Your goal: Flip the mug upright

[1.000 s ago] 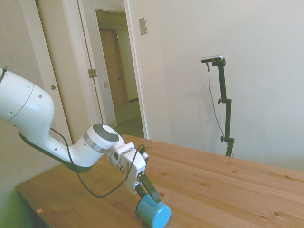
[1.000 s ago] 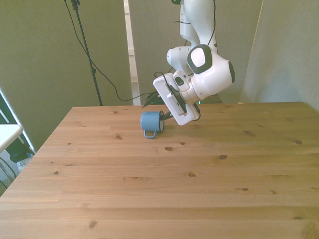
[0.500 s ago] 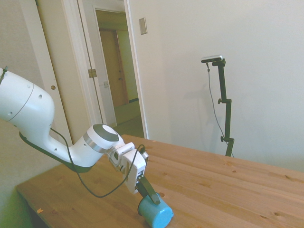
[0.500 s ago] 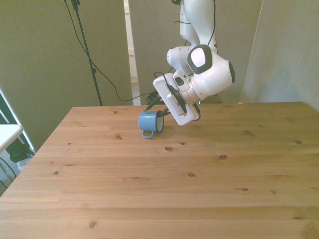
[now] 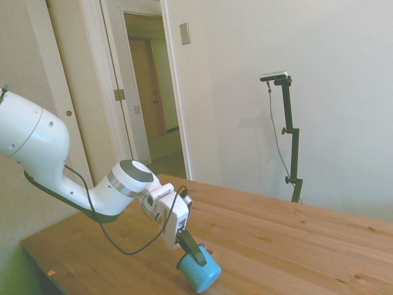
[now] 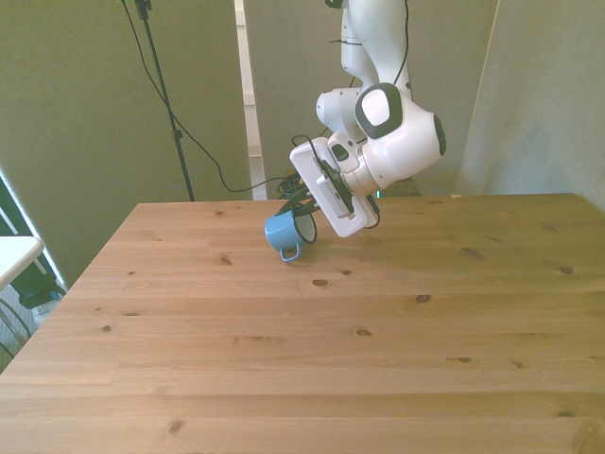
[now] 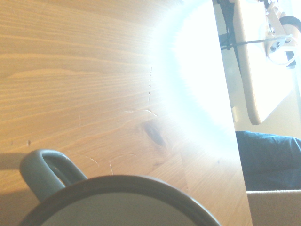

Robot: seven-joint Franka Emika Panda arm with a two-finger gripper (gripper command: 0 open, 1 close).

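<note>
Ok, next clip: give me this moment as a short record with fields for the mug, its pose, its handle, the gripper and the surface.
mug: small light-blue glossy cylindrical mug, also seen in the side view
pose: tilted, neither flat on its side nor upright
handle: points down toward the table
gripper: two-finger gripper of the white arm, closed on the mug's rim
surface: wooden table, bare around the mug
task state: flip under way, mug not yet upright

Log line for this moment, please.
stage: mid-flip | hand: shut on mug rim | mug: tilted, handle down | table: bare elsewhere
</note>
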